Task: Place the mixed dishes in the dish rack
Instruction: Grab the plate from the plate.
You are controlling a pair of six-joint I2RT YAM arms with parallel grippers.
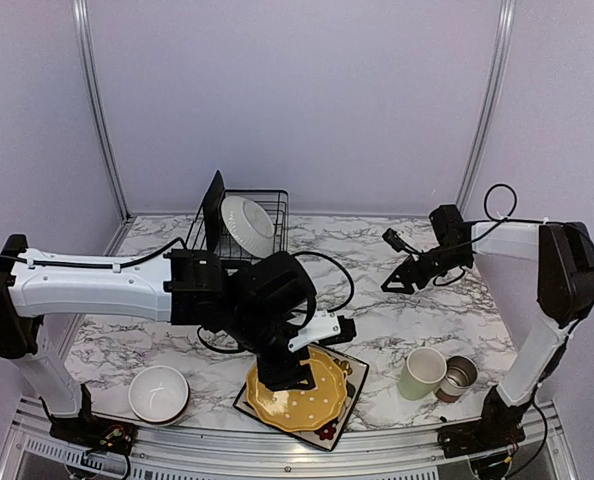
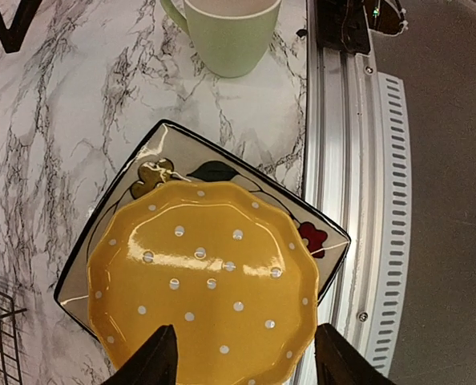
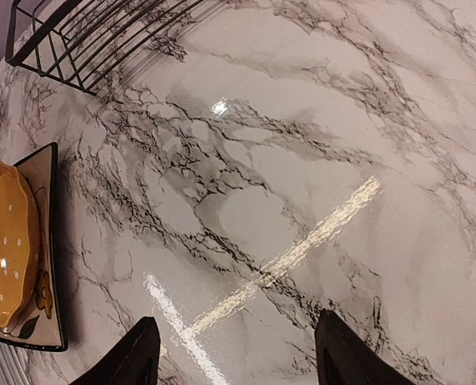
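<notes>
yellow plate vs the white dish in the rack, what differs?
Pose: the yellow plate lies flat; the white dish stands on edge, leaning.
Place: the yellow plate sits on a square flowered plate on the table; the white dish is in the dish rack.
Look: the yellow plate is scalloped with white dots; the white dish is plain.
Both are round.
</notes>
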